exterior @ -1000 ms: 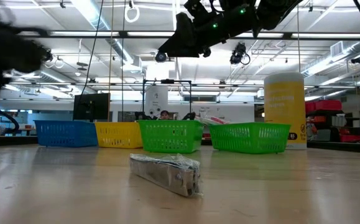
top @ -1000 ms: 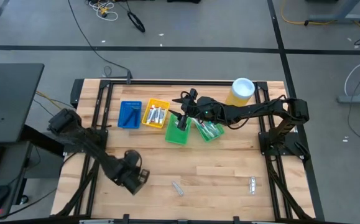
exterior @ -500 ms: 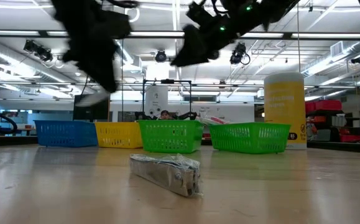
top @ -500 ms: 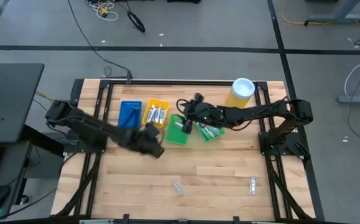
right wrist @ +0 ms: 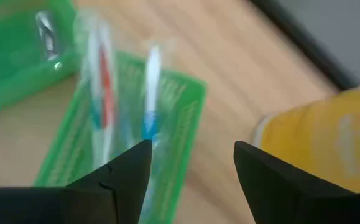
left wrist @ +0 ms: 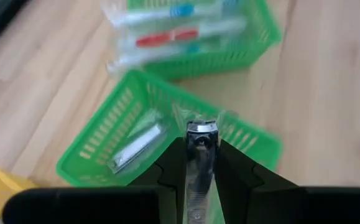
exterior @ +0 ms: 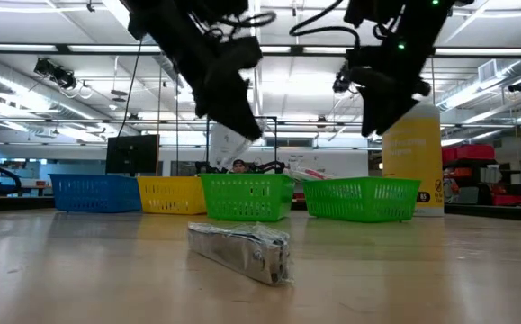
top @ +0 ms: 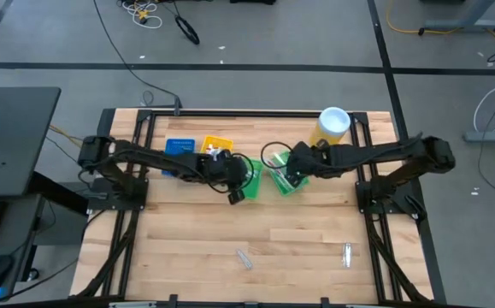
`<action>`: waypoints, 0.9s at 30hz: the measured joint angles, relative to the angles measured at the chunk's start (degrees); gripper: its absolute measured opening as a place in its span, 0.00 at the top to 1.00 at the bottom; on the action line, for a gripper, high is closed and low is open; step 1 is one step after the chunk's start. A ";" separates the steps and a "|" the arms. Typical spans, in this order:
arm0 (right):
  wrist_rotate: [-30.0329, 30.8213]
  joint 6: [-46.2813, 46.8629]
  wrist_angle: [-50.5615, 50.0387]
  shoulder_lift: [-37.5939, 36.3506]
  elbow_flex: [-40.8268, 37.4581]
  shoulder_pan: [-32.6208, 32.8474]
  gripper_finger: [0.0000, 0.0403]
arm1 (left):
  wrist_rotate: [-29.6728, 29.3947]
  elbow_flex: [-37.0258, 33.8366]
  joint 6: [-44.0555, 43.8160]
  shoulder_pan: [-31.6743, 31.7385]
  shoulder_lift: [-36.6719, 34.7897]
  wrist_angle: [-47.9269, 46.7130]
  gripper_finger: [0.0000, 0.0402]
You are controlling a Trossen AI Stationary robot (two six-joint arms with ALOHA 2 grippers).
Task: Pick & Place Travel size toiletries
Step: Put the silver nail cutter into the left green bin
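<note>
Silvery packet [left wrist: 199, 163] clamped between my left fingers, long axis running out past the fingertips. It hangs over the near wall of the green bin [left wrist: 111, 138] that already holds one like it [left wrist: 136, 148]. Not yet clearly inside the rim, as I judge it from the left wrist view.

Two more wrapped items lie loose on bare wood at the front of the table [top: 298, 231]: one silvery packet [top: 244, 258] and another [top: 347, 252] well apart to its right. The second green bin [right wrist: 167, 130] holds wrapped toothbrushes [right wrist: 102, 93], red and blue marked.

Risks:
- Letting go here could land the packet on the rim, so it tips out onto the table. Cause: release point too close to the wall.
- The grip takes only a narrow strip of a slick wrapper; a quick wrist turn could let it slide or swing.
- My two arms are near each other over adjacent bins; a sideways move by either could clip the other or shove a light bin.

Pose:
- Left gripper [top: 234, 190] stretched from the left edge across to the first green bin, pitched down.
- Right gripper [right wrist: 189, 163] jaws wide apart, holding nothing, above the toothbrush bin beside the yellow canister [top: 328, 127].
</note>
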 joint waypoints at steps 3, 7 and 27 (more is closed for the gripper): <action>-3.23 1.85 0.72 -0.08 -1.35 1.58 0.41 | 0.33 -0.11 3.10 1.43 2.76 0.35 0.84; -8.14 4.19 3.88 -0.21 -2.65 4.23 0.41 | -0.04 0.01 5.12 2.79 5.50 2.30 0.78; -35.10 52.44 -4.31 -0.10 -2.79 28.05 0.46 | -4.25 6.24 14.29 3.96 7.44 3.98 0.71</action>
